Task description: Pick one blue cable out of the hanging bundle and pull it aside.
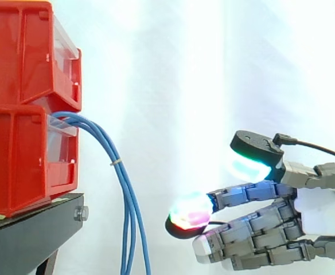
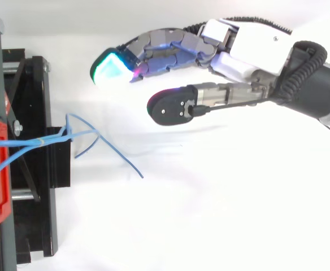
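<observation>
A bundle of thin blue cables (image 1: 127,195) comes out of the lower red bin (image 1: 18,160) and hangs down in front of the black stand (image 1: 35,229). From above, the cable ends (image 2: 117,152) splay out over the white floor. My hand (image 1: 282,217) reaches in from the right, to the right of the bundle and clear of it. Its fingers are bent, with the thumb (image 1: 253,150) held apart above them. From above, the hand (image 2: 250,51) lies beyond the cables, with nothing between thumb and fingers.
Two red bins are stacked, the upper one (image 1: 24,51) on the lower, at the left on the black stand (image 2: 35,169). A white curtain hangs behind, and open white floor lies between the hand and the stand.
</observation>
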Tool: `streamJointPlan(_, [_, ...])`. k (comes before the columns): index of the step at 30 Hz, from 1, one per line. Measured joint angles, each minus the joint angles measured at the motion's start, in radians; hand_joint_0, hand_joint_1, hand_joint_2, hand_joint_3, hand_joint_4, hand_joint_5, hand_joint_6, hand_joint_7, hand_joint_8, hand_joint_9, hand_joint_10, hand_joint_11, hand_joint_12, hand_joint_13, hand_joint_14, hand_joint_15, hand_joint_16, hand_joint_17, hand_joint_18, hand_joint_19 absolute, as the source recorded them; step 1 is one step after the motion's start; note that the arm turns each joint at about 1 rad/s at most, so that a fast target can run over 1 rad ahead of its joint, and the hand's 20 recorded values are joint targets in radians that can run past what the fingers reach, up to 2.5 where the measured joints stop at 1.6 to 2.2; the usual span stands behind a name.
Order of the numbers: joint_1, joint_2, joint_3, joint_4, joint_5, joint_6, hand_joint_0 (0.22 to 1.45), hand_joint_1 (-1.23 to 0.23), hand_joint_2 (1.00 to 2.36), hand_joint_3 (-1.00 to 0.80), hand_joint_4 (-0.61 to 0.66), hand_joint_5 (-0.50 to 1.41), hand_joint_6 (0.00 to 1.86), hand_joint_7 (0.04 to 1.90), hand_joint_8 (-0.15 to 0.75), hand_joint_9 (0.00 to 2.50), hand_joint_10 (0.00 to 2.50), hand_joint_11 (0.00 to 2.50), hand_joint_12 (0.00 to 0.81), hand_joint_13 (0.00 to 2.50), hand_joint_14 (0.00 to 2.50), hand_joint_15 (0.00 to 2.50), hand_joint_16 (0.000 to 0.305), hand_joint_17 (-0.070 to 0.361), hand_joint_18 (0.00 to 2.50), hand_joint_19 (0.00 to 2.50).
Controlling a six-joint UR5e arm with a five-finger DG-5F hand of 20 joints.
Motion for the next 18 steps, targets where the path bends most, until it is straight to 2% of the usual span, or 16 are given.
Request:
streamJointPlan(5, [-0.006,-0.018,0.0,0.03,0.006,-0.014,0.53,-0.57,1.0,-0.45,0.17,-0.2,0.5,0.74,0.238,0.6,0.0,0.14,0.295,0.33,0.0,0.02,0.033,0.075,0.06,0.0])
streamJointPlan(12, [-0.007,-0.051,0.003,0.122,0.009,-0.047,0.53,-0.57,1.0,-0.45,0.18,-0.2,0.5,0.75,0.239,0.61,0.0,0.14,0.296,0.34,0.0,0.02,0.033,0.075,0.06,0.0])
streamJointPlan(18, [-0.003,-0.06,0.003,0.179,0.002,-0.103,0.53,-0.57,1.0,-0.45,0.19,-0.19,0.5,0.76,0.239,0.61,0.0,0.14,0.296,0.35,0.0,0.03,0.033,0.074,0.07,0.0])
